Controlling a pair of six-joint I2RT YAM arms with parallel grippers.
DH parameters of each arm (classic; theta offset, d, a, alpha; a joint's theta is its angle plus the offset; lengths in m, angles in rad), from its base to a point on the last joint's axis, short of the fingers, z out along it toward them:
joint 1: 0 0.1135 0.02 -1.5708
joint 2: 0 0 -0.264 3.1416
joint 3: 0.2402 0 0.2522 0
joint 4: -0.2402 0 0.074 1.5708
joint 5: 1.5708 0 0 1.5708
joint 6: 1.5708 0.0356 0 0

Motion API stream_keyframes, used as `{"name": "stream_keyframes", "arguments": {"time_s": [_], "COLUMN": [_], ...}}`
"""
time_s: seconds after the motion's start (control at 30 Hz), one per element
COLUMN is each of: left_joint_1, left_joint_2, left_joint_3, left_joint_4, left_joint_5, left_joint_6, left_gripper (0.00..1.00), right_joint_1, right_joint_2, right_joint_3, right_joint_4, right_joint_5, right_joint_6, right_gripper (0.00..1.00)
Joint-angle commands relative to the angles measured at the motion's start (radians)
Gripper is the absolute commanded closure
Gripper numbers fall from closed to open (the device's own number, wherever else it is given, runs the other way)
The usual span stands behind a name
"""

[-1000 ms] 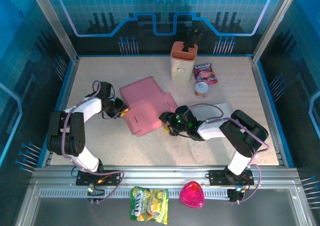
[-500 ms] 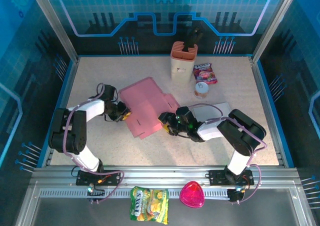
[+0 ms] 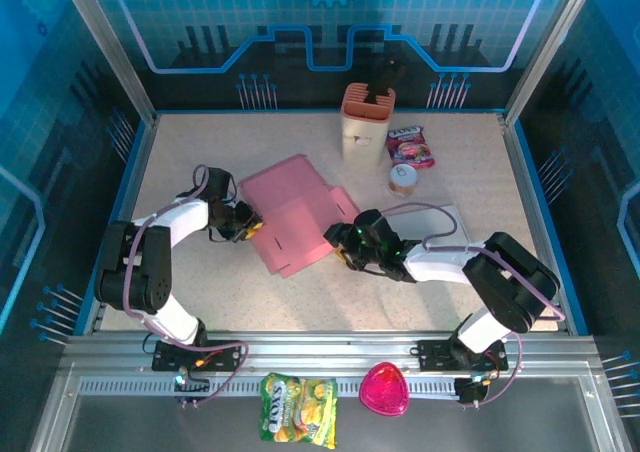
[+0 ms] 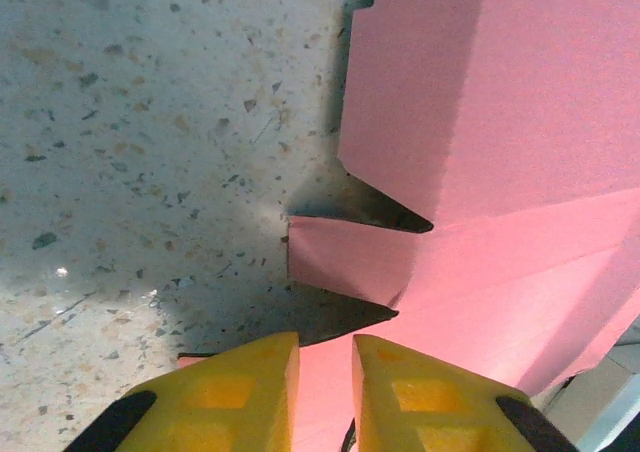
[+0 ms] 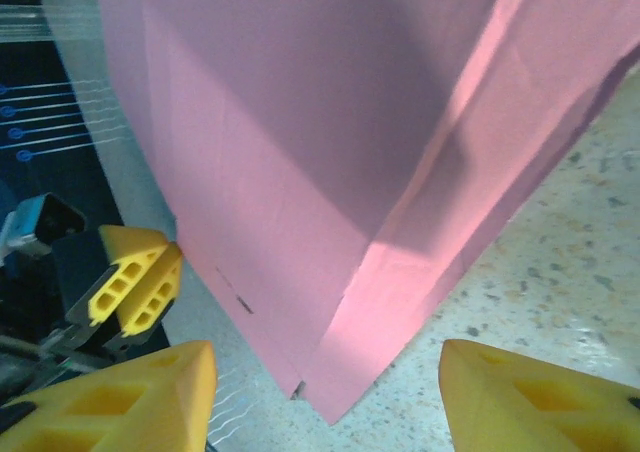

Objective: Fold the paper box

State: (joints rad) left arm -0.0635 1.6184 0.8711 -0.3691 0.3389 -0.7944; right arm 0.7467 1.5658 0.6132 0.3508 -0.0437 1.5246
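The speckled table [image 3: 180, 292] carries everything, and on it the pink paper box [image 3: 295, 207] lies opened out, between the two grippers: its left edge is at the left gripper [image 3: 248, 228] and its right edge at the right gripper [image 3: 333, 242]. In the left wrist view, the left gripper's yellow fingers [image 4: 250, 387] stand close together with a narrow slot between them. Pink card shows in that slot and just ahead, where a small flap [image 4: 345, 262] juts out, but I cannot tell whether they pinch it. The right gripper [image 5: 325, 352] has its fingers spread wide, a corner of the box hanging between them untouched. Beyond the right gripper, well apart, stands a beige holder [image 3: 366, 124]. Nearer it are a snack packet [image 3: 410, 145] and a small can [image 3: 403, 180].
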Motion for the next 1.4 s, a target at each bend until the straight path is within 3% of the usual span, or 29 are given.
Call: {"name": "stream_keyframes", "arguments": {"time_s": [0.0,0.3,0.53,0.77,1.1,1.37], "left_joint_1": [-0.01,-0.016,-0.028,-0.045,-0.044,-0.045], "left_joint_2": [-0.02,-0.03,-0.048,-0.1,-0.095,-0.075], "left_joint_3": [0.009,0.007,0.004,0.003,-0.027,-0.026], "left_joint_4": [-0.029,-0.034,-0.036,-0.051,-0.039,-0.034], "left_joint_5": [0.028,0.033,0.05,0.064,0.081,0.077], "left_joint_6": [-0.028,-0.035,-0.058,-0.093,-0.108,-0.101], "left_gripper": [0.78,0.78,0.79,0.79,0.79,0.8], "right_joint_1": [0.0,-0.01,-0.031,-0.04,-0.049,-0.051], "right_joint_2": [0.039,0.089,0.135,0.128,0.155,0.154], "right_joint_3": [0.025,0.059,0.047,0.036,-0.052,-0.076], "right_joint_4": [-0.087,-0.087,0.05,0.066,0.365,0.45], "right_joint_5": [0.022,0.024,0.01,0.003,0.009,0.034], "right_joint_6": [-0.01,-0.034,-0.037,-0.034,-0.01,-0.012], "right_gripper": [0.39,0.39,0.4,0.4,0.45,0.47]}}
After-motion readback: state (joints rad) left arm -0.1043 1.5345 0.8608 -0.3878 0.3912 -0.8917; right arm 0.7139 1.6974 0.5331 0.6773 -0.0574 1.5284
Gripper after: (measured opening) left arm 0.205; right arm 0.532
